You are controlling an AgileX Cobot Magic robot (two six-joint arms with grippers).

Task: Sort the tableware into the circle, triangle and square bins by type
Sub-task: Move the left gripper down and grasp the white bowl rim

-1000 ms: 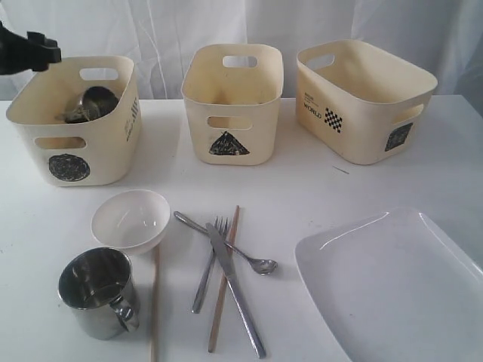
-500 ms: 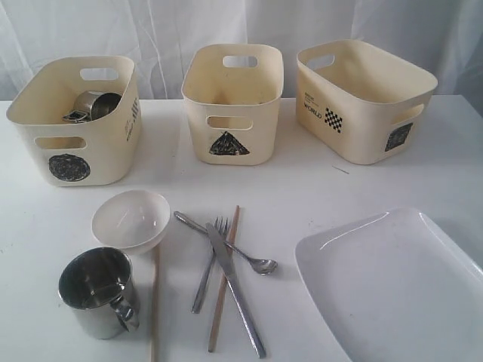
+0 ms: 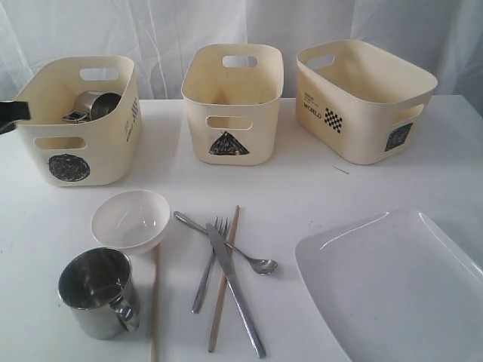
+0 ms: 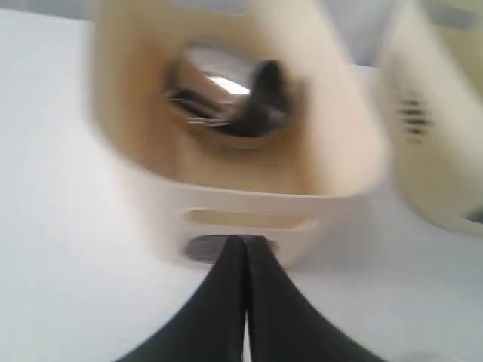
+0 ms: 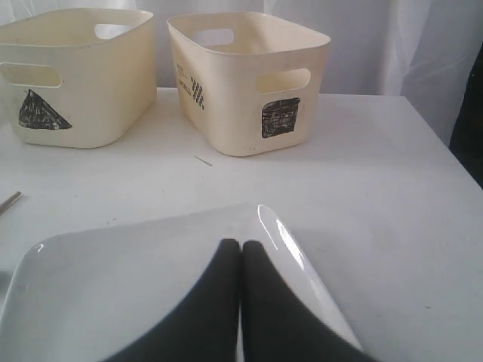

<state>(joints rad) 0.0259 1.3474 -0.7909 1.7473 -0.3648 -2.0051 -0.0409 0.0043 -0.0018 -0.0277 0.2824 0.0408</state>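
A steel mug (image 3: 96, 292), a white bowl (image 3: 130, 219), a spoon (image 3: 226, 243), a fork (image 3: 205, 273), a knife (image 3: 237, 294) and two wooden chopsticks (image 3: 225, 275) (image 3: 155, 305) lie at the table's front. The large white plate (image 3: 392, 286) sits at the front right. Another steel mug (image 3: 93, 105) lies on its side in the circle bin (image 3: 69, 166); no steel bowl can be told apart there. My left gripper (image 4: 245, 240) is shut and empty, facing the circle bin (image 4: 241, 204) in a blurred view. My right gripper (image 5: 241, 245) is shut and empty over the plate (image 5: 113, 279).
The triangle bin (image 3: 230, 143) stands at the back middle and the square bin (image 3: 362, 113) at the back right; nothing shows inside either. A black part of the left arm (image 3: 12, 113) pokes in at the left edge beside the circle bin. White curtain behind.
The left arm, above the circle bin's far left corner a second ago, left the exterior view and now shows lower at the left edge. The mug in the circle bin has shifted and turned; the tableware on the table has not moved.
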